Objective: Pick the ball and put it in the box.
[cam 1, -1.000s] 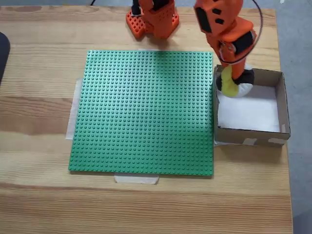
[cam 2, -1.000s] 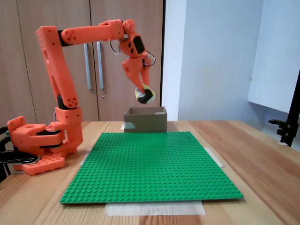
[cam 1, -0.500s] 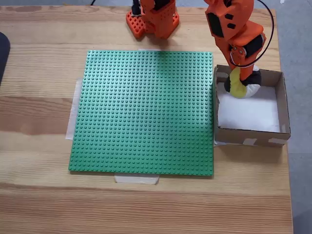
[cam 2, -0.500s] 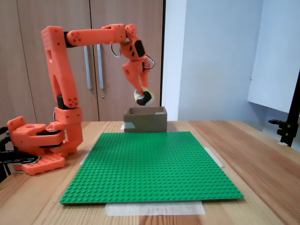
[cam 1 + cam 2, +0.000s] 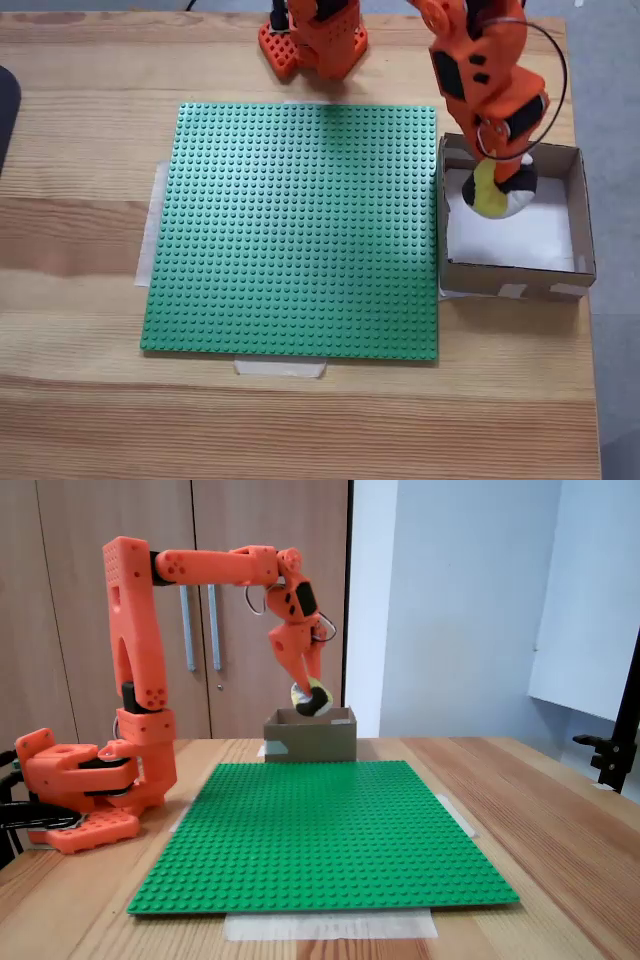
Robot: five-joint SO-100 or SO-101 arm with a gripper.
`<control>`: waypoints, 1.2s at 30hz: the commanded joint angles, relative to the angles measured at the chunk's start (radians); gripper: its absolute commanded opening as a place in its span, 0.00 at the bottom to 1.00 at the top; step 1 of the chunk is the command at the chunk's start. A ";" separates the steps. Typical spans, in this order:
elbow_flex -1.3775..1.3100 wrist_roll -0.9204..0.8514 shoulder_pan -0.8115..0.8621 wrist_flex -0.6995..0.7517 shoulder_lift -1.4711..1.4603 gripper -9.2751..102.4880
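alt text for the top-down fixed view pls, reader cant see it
An orange robot arm's tool holds a yellow, black and white ball over the open cardboard box at the right of a wooden table. A large green studded baseplate is taped flat beside the box.

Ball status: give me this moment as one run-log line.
phase: placing | end effector: shut on ball | ball: held just above box rim, over its far half | release: not yet | green baseplate: bare
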 commanded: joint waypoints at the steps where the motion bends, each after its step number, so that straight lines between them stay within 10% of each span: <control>1: -0.049 0.015 -0.021 -0.020 -0.008 0.08; 36: 0.043 0.121 -0.084 -0.198 -0.104 0.08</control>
